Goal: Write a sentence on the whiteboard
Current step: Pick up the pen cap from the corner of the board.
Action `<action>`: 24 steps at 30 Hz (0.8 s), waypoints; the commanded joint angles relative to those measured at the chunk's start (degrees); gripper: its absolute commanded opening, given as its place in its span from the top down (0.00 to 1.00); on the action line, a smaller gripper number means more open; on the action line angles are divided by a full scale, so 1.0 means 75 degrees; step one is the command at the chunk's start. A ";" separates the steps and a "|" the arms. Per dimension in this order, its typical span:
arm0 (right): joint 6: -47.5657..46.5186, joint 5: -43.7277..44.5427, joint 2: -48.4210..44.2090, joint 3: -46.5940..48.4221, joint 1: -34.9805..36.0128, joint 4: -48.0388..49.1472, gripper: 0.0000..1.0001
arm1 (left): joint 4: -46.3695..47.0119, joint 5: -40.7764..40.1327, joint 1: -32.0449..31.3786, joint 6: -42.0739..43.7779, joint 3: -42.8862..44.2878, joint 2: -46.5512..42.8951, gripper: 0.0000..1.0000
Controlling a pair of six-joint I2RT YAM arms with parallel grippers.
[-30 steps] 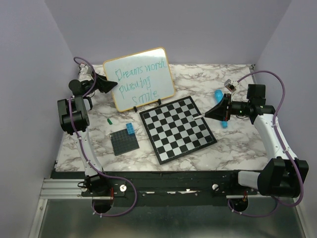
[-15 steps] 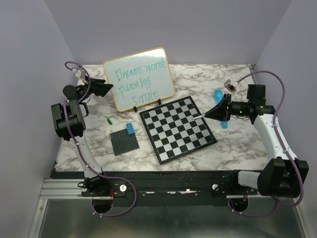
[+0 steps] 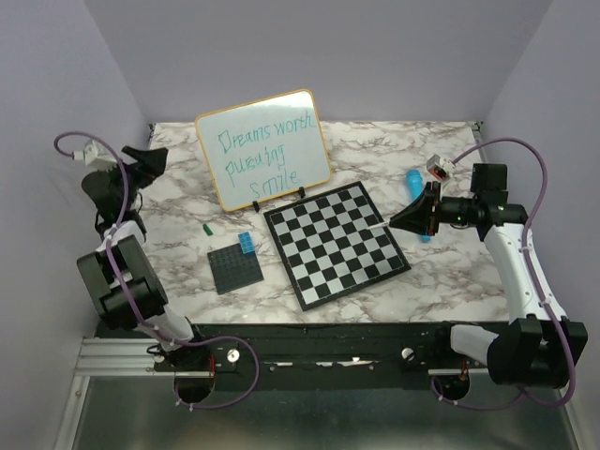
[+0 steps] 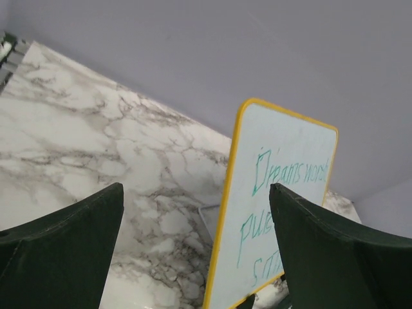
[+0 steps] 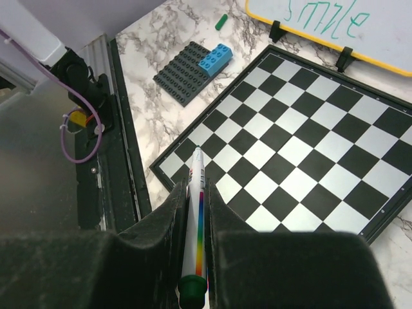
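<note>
- whiteboard (image 3: 263,150) stands propped at the back of the counter (image 3: 403,150), w/ the sentence (image 3: 261,155) in teal across it; it sits just right of the left pincer (image 3: 150,161), apart, no contact
- left pincer: jaws spread wide, nothing betw. them
- right pincer (image 3: 396,222): well apart from the board, over the right edge of the chessboard (image 3: 335,246); clamped narrow on a marker (image 5: 195,222), tip pointing left

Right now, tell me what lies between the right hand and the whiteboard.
The chessboard: in the right wrist view its squares stretch from the right hand, shut on a marker, to the whiteboard's lower edge.
</note>
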 commanded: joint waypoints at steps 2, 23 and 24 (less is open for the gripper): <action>-0.0241 -0.0142 -0.0378 0.0189 -0.0028 -0.0194 0.99 | -0.6666 -0.2470 -0.1068 0.2621 0.1491 -0.2212 0.01; -0.0124 -0.0165 -0.0578 0.0130 -0.0028 -0.0088 0.99 | -1.1129 -0.5295 -0.3343 0.2669 0.1456 -0.1679 0.32; -0.0135 -0.0166 -0.0578 0.0130 -0.0028 -0.0088 0.99 | -1.1129 -0.5332 -0.3354 0.2669 0.1479 -0.1596 0.38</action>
